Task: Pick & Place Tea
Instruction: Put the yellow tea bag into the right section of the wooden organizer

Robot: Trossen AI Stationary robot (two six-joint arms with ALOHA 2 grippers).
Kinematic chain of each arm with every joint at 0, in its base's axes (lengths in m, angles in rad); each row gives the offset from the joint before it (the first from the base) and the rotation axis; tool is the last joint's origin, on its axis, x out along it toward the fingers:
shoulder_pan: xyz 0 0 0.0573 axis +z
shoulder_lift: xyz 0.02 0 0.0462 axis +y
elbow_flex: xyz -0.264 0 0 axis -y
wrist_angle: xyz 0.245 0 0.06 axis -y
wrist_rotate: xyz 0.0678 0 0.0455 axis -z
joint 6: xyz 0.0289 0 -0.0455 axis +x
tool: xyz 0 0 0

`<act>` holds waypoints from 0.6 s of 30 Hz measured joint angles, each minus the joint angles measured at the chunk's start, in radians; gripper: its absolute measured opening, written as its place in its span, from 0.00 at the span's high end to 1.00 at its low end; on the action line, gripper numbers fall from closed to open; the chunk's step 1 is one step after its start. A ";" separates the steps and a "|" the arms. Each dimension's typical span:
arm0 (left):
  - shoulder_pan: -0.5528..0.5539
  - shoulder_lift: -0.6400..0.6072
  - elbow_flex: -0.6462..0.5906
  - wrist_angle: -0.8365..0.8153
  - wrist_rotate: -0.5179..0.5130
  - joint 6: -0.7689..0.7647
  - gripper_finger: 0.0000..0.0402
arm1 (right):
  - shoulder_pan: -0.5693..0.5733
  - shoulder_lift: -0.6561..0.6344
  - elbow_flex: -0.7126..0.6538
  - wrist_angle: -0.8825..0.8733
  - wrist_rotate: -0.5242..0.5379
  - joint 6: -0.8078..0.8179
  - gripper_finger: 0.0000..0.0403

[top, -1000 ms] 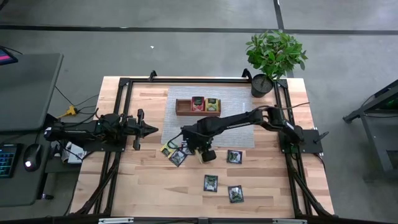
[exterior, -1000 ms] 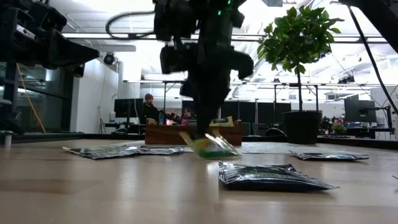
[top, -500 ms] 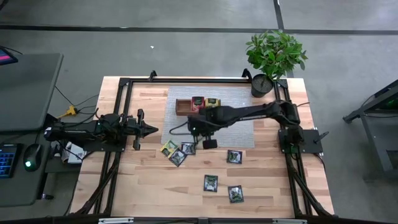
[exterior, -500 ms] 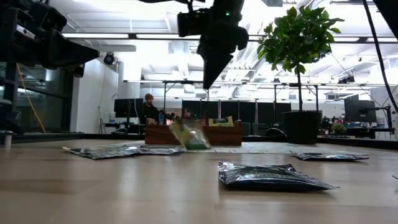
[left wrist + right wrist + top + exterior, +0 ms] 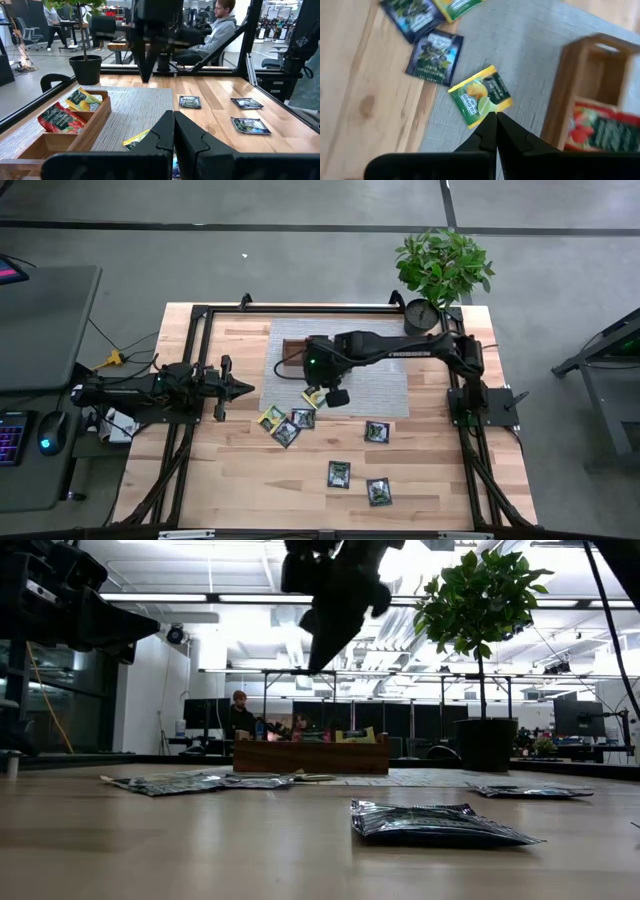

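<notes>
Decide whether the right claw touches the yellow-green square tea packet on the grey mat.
Apart. The low view shows the shut right claw high above the table; the yellow-green square tea packet lies on the grey mat.

The brand name AHMAD TEA can be read on the yellow-green packet in the right wrist view. Printed labels are seen on the tea packets, but most of their lettering is too small and blurred to be made out: a white label band is shown on the yellow-green packet [image 5: 481, 96] lying on the grey mat, and pale label panels are shown on the dark packets [image 5: 434, 58] beside it on the wood. Print is likewise carried by the red packet [image 5: 61, 120] in the wooden tray [image 5: 95, 124], and it remains illegible.
</notes>
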 joint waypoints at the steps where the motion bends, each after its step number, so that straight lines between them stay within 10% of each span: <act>1: 0.000 0.000 0.000 0.000 0.000 0.000 1.00 | -0.001 0.009 -0.001 0.011 0.000 -0.022 0.99; 18: 0.000 0.000 0.000 0.000 0.000 0.000 1.00 | -0.031 0.165 -0.001 0.094 0.001 -0.169 0.48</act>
